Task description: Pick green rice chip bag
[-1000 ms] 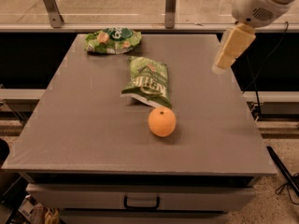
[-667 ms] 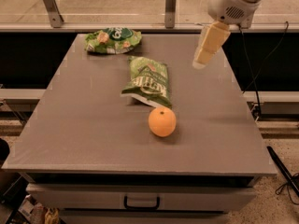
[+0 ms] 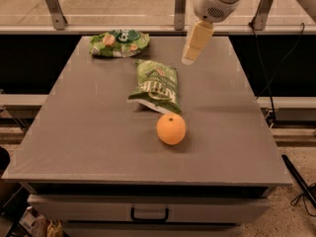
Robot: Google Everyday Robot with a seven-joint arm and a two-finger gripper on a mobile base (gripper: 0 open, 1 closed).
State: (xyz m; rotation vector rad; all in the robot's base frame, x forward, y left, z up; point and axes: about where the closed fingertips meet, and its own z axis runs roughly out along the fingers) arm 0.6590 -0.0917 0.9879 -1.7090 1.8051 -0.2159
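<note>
The green rice chip bag (image 3: 119, 43) is a small light-green glossy bag with a dark green oval logo. It lies at the far left of the grey table (image 3: 89, 137). My gripper (image 3: 189, 58) hangs from the white arm above the far middle of the table. It is well to the right of the bag and off the surface, with nothing in it.
A longer darker green bag with white lettering (image 3: 156, 85) lies mid-table. An orange (image 3: 171, 129) sits just in front of it. A rail with metal posts (image 3: 180, 6) runs behind the table. A drawer handle (image 3: 149, 215) shows below the front edge.
My gripper and arm have moved left across the far side of the table, from beyond the right edge toward the middle. The bags and the orange have not moved.
</note>
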